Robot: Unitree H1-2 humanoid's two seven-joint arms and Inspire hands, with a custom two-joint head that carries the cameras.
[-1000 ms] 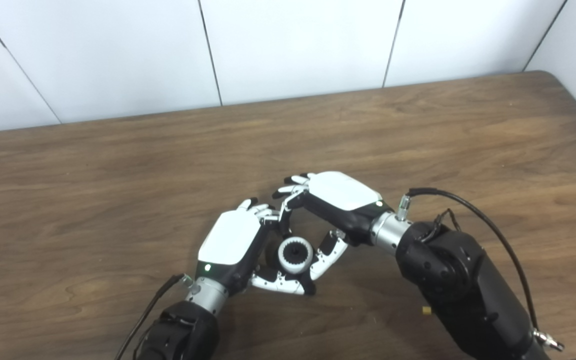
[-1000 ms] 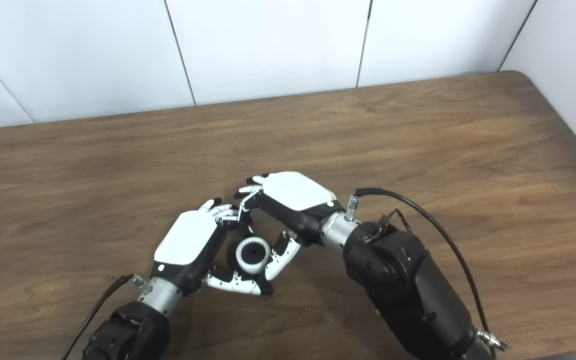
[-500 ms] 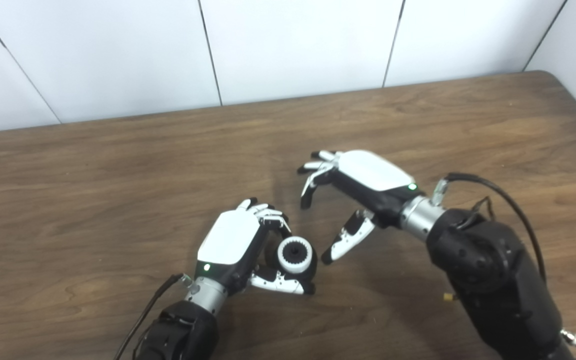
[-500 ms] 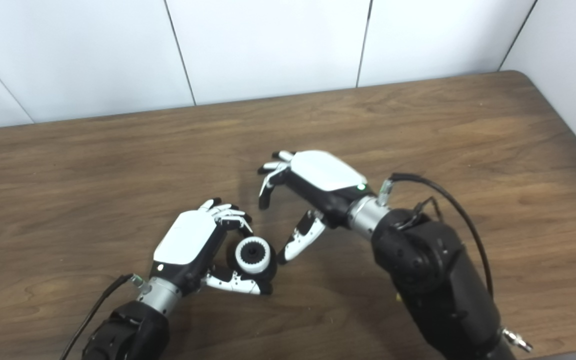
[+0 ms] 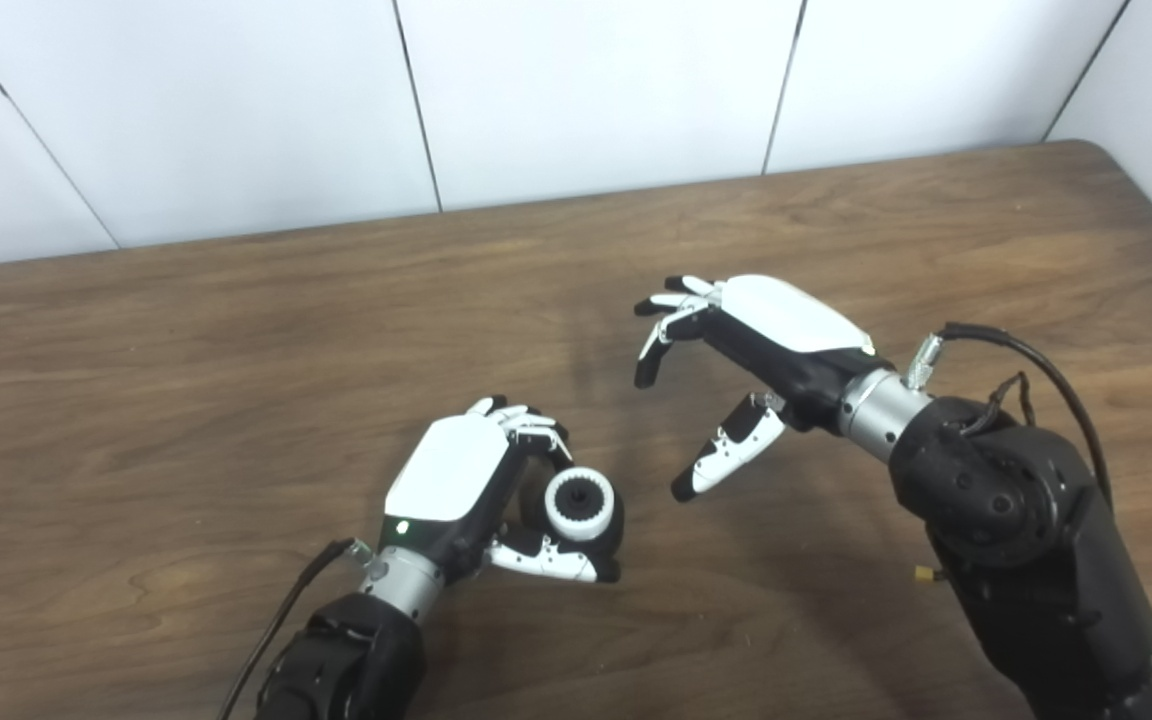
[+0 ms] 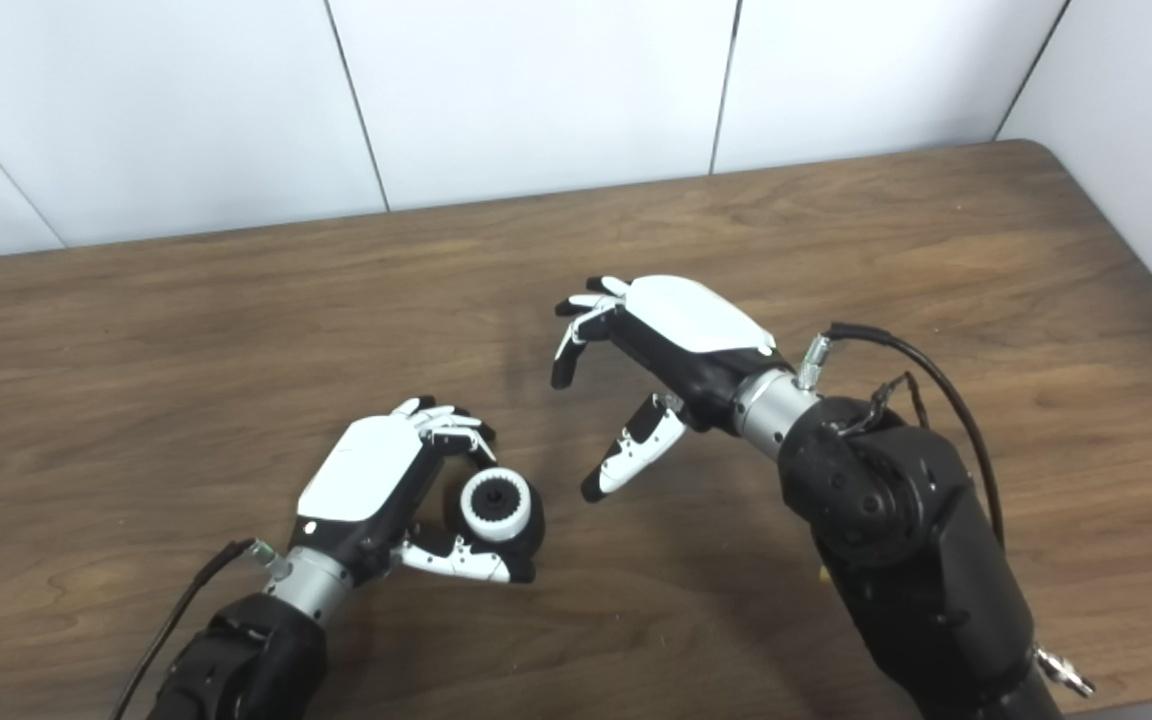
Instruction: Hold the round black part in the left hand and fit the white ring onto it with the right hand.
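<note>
White ring (image 5: pixel 577 503) caps the round black part (image 5: pixel 604 520) — facing up — gripped by left hand (image 5: pixel 466 487); right hand (image 5: pixel 756 350) spread, empty.

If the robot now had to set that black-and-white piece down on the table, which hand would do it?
The left hand: it already grips the round black part with the white ring. The right hand is open and apart.

This is looking like a lab test bench: a bare wooden table (image 5: pixel 236 360) is lying under both hands, with plain white wall panels (image 5: pixel 586 90) standing beyond them.
</note>
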